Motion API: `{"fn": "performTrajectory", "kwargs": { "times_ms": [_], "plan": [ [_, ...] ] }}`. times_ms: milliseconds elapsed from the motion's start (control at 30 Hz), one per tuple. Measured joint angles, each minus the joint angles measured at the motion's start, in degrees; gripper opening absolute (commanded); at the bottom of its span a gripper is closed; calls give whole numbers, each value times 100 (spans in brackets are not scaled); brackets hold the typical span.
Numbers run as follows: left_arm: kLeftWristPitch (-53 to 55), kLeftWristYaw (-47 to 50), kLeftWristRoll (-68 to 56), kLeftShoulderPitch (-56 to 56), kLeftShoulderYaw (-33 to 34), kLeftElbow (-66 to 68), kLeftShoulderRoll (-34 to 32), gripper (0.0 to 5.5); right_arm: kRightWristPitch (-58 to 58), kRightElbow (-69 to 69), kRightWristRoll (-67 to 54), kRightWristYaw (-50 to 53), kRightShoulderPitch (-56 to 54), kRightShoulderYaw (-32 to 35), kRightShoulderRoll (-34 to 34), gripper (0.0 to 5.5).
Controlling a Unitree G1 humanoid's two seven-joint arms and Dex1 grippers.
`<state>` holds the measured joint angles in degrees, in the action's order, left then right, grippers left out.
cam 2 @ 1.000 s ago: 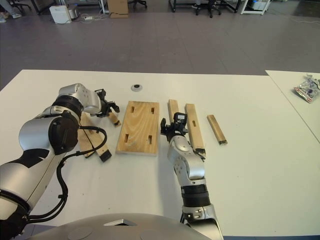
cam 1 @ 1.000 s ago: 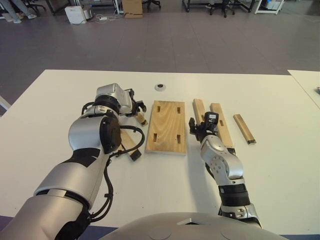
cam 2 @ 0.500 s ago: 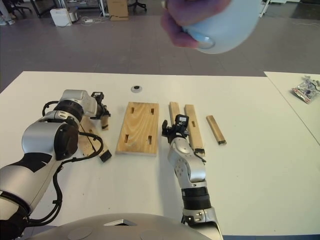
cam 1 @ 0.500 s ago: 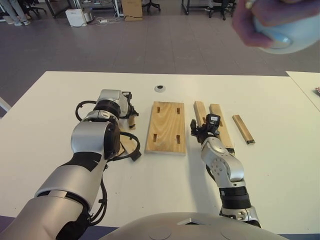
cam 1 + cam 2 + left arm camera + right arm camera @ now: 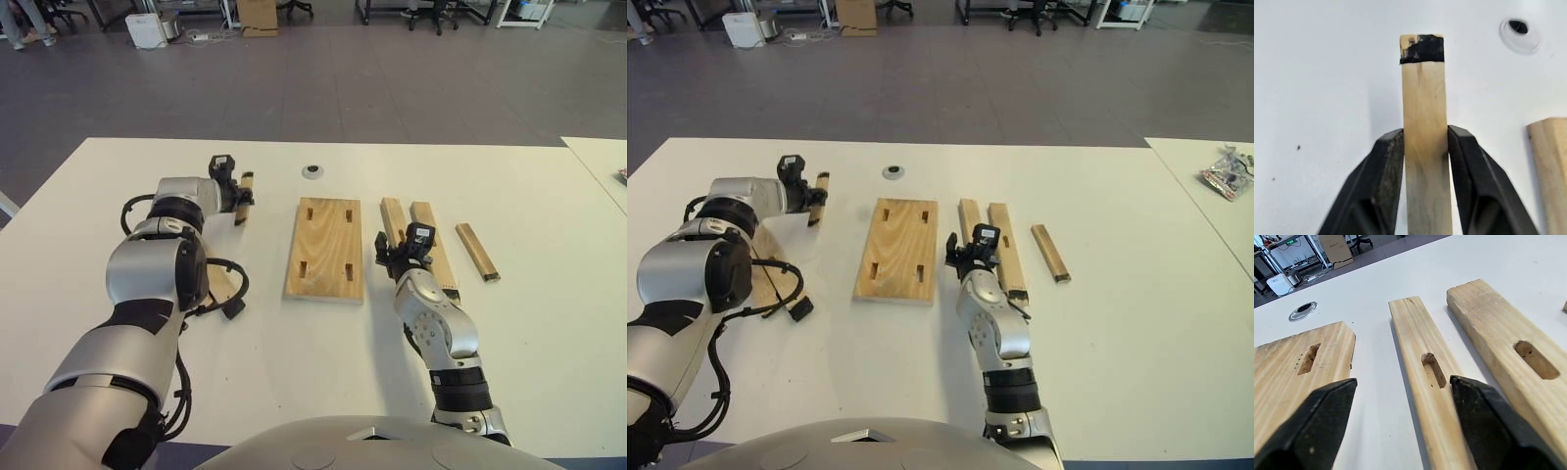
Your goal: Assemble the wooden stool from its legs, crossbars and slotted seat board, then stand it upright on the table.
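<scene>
Fetching parts: wooden bar (image 5: 1422, 88) clamped by left gripper (image 5: 1424, 134), left of seat board (image 5: 325, 248); right gripper (image 5: 1403, 382) gaping, empty; slot alignment required next.

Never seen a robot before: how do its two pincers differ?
The left pincer is shut on a stick; the right pincer is open, gripping nothing. The left pincer is left of the seat board, the right pincer at a slotted plank on its other side. Both are black.

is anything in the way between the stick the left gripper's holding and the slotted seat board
Nothing visible. The left gripper is shut on the short wooden piece, and only bare table lies between it and the seat board. The small round table fitting sits farther back, off that path.
</scene>
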<state>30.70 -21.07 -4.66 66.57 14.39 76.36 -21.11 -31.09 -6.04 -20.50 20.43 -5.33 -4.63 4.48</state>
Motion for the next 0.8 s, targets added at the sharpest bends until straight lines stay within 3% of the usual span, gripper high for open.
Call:
{"fn": "performTrajectory", "kwargs": {
  "times_ms": [167, 267, 367, 500, 600, 700, 800],
  "plan": [
    [-392, -1010, -709, 908, 533, -621, -461, 128, 205, -4, -149, -388, -171, 115, -9, 358],
    [363, -1651, -1634, 852, 1049, -1636, -551, 128, 320, -214, -296, -894, -921, 314, -14, 358],
    [1384, -1712, -2861, 354, 1626, -3559, -422, 128, 331, -295, -624, -1441, -1534, 580, -236, 358],
    [2629, -1205, -5426, -273, 2859, -5446, 168, 128, 226, -426, -1744, -2070, -2277, 1173, -369, 358],
    [2889, -496, -7261, -461, 3397, -6209, 534, 128, -18, -466, -2695, -2273, -2543, 1515, -334, 358],
    [2788, 618, -9116, -816, 3441, -6971, 901, 128, -347, -616, -3786, -2362, -2637, 1838, -278, 358],
    [2446, 1239, -9921, -1045, 3153, -7307, 970, 128, -481, -857, -4190, -2363, -2663, 1798, -277, 358]
  ]
}}
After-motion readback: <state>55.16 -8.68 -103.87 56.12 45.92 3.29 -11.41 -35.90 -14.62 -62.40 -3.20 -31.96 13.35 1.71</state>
